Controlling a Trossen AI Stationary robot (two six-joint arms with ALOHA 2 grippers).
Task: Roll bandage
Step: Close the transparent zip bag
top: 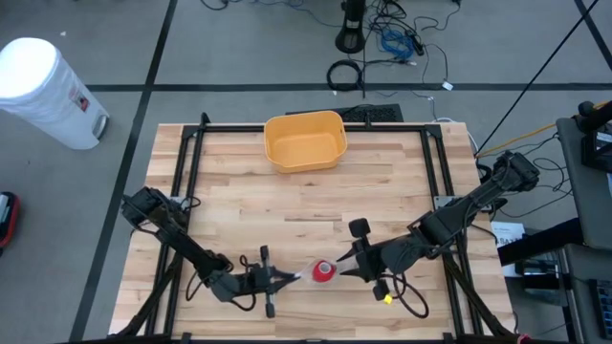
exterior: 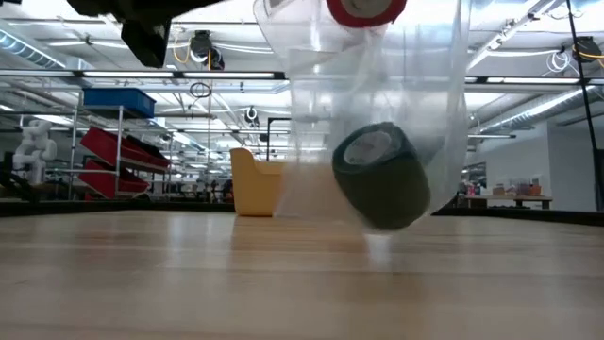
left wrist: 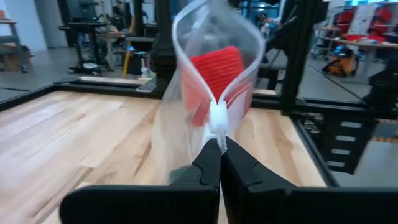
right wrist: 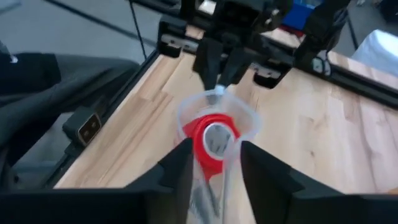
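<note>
A clear zip bag (exterior: 377,85) hangs clear above the table near its front edge, its mouth open. A dark bandage roll (exterior: 382,175) lies in the bag's bottom. A red bandage roll (top: 324,272) sits in the bag's open mouth (right wrist: 214,106). My left gripper (top: 292,278) is shut on the bag's zip end, left of the red roll. My right gripper (top: 342,270) stands at the roll's right, its open fingertips just short of the roll (right wrist: 211,146). My left gripper pinches the bag's zip seam at its white end (left wrist: 217,118) between its two fingertips, coming level from the table's left. The bag hangs below, lifted clear, its mouth spread open beyond the fingers. My right gripper is opening its two fingers just short of the red roll (right wrist: 208,134), coming level from the table's right. The roll's hollow core faces the wrist camera. It is lifted clear, inside the bag's mouth. I cannot tell whether the bag's wall lies between fingers and roll.
A yellow bin (top: 304,140) stands at the table's far middle and also shows in the low view (exterior: 253,184). A black frame (top: 191,143) runs along the table's edges. Bare wood lies between the bin and the grippers.
</note>
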